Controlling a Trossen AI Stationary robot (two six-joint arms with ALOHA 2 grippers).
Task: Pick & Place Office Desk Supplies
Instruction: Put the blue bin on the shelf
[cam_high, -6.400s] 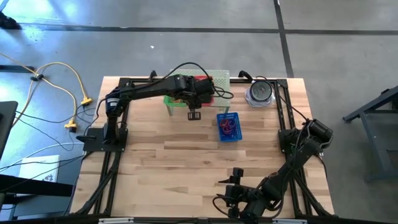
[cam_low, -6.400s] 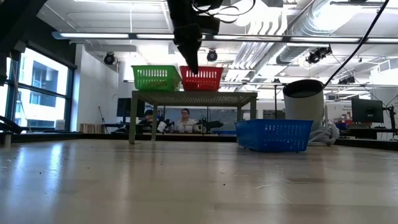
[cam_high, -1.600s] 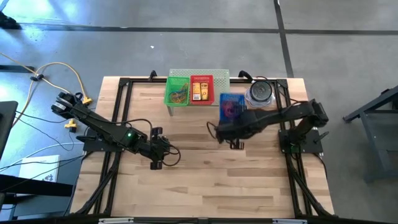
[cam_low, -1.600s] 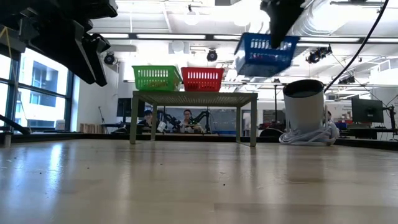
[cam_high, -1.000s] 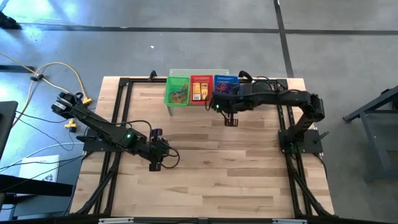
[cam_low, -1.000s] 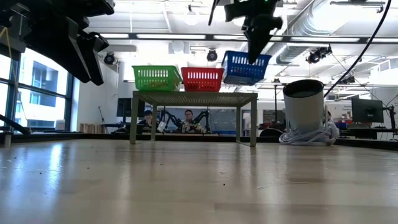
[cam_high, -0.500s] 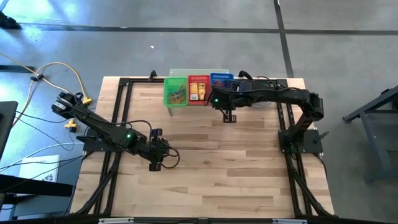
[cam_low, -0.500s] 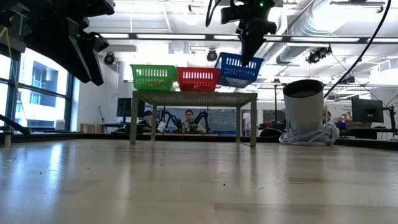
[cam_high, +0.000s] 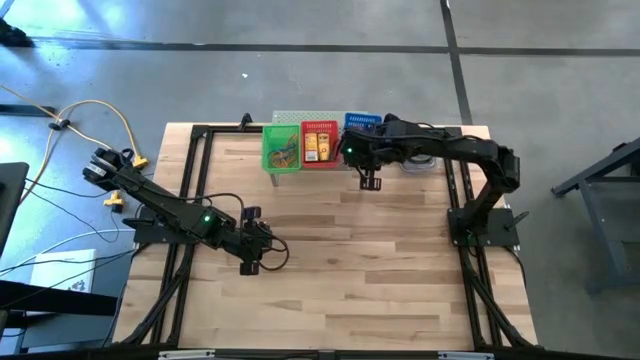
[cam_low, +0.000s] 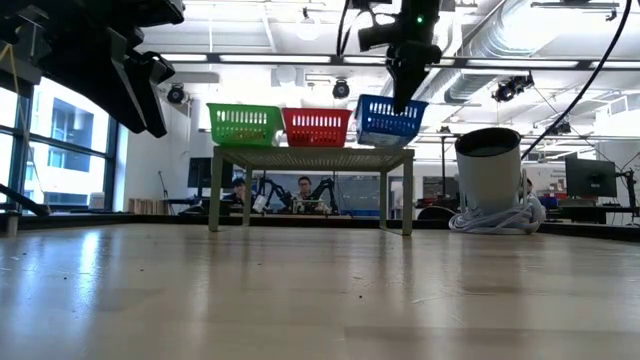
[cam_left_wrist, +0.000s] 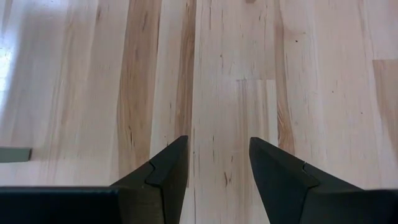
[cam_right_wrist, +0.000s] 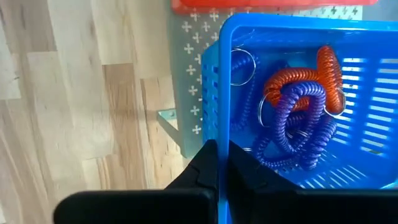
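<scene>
The right gripper (cam_right_wrist: 219, 163) has its two dark fingers pinched tight on the near wall of the blue basket (cam_right_wrist: 292, 106), a rigid plastic mesh tub with rows of small slots. Inside it lie coiled springy loops (cam_right_wrist: 305, 118): an orange one draped over purple ones, with thinner blue coils and a bare metal ring beside them. The basket sits at the end of the pale green shelf (cam_right_wrist: 189, 81), a flat sheet punched with little crosses, next to the red basket (cam_high: 320, 145) and the green basket (cam_high: 281, 147); in the low view all three stand in a row on the shelf top, the blue one (cam_low: 388, 119) under the right arm. The red basket holds small yellow-orange packets (cam_high: 312, 147); the green one holds a tangle of loops too small to tell apart. The left gripper (cam_left_wrist: 219, 171) hangs over bare, pale wood planks of the table (cam_left_wrist: 93, 74), its wedge-shaped fingers moderately apart and holding nothing.
</scene>
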